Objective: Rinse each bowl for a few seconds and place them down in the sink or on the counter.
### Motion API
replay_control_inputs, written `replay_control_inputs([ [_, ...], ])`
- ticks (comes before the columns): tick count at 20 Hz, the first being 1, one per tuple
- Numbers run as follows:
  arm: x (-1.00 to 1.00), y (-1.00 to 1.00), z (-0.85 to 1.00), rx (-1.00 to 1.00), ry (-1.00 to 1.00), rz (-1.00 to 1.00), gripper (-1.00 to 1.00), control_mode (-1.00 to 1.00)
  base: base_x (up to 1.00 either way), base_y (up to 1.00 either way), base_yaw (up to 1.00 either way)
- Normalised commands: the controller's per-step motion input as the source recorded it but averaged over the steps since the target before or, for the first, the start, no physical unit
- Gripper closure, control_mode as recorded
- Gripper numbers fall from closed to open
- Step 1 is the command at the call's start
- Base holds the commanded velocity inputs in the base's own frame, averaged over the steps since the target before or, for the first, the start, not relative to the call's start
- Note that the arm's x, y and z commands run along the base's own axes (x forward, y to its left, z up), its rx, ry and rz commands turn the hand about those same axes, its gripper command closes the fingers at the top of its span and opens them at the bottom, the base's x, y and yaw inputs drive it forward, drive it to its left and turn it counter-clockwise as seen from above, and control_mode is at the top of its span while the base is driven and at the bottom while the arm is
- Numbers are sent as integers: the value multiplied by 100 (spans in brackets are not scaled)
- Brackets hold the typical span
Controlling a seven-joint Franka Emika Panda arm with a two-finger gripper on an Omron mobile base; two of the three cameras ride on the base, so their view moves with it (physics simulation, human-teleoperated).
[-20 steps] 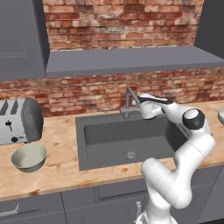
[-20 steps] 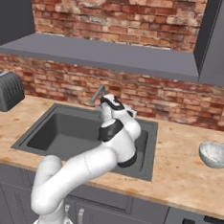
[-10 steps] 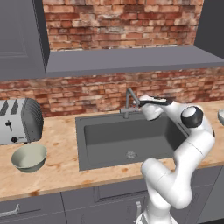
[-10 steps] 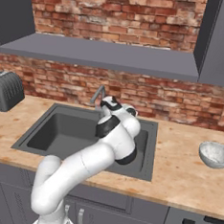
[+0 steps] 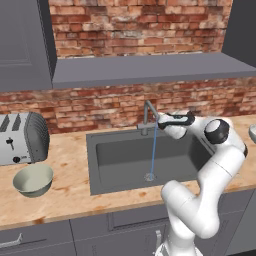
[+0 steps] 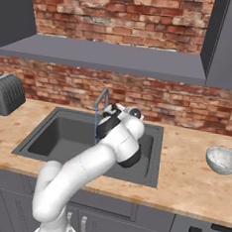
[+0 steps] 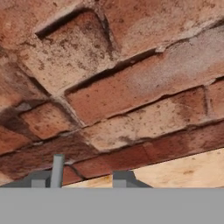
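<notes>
The pale cream bowl [image 5: 33, 180] sits upright on the counter [image 5: 67, 165] left of the sink [image 5: 125, 155], in front of the toaster. On the counter [image 6: 187, 181] right of the sink [image 6: 61, 133] rests the grey-white speckled bowl [image 6: 222, 160], also cut by the right edge of the left base view [image 5: 253, 133]. My gripper [image 5: 161, 119] hovers right beside the curved tap [image 5: 147, 114], holding nothing. A thin blue stream of water [image 5: 153, 150] falls from the tap to the drain. In the hand view the gripper [image 7: 89, 177] faces the brick wall, fingers apart.
A silver toaster [image 5: 20, 137] stands at the back left of the counter. A grey shelf [image 5: 150, 67] juts from the brick wall above the sink, with dark cabinets at both upper corners. My own arm arches over the sink's right half.
A stream of water now runs from the tap into the sink. The hand has shifted slightly beside the tap. Both bowls stay where they were.
</notes>
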Motion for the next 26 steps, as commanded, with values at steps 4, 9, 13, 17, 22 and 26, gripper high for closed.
replay_control_inputs([
  [4, -9, -23, -51, -10, 6, -11, 100, -100, 0, 0, 0],
  [9, -5, -35, -9, -2, 9, -8, 100, -100, 0, 0, 0],
  [13, -25, -37, 31, 5, 0, -2, 100, -100, 0, 0, 0],
  [17, -22, -37, 34, 5, 0, -2, -100, -100, 0, 0, 0],
  [22, -21, -51, 27, 7, 0, -1, -100, -100, 0, 0, 0],
  [26, -21, -53, 27, 8, 0, 0, -100, -100, 0, 0, 0],
])
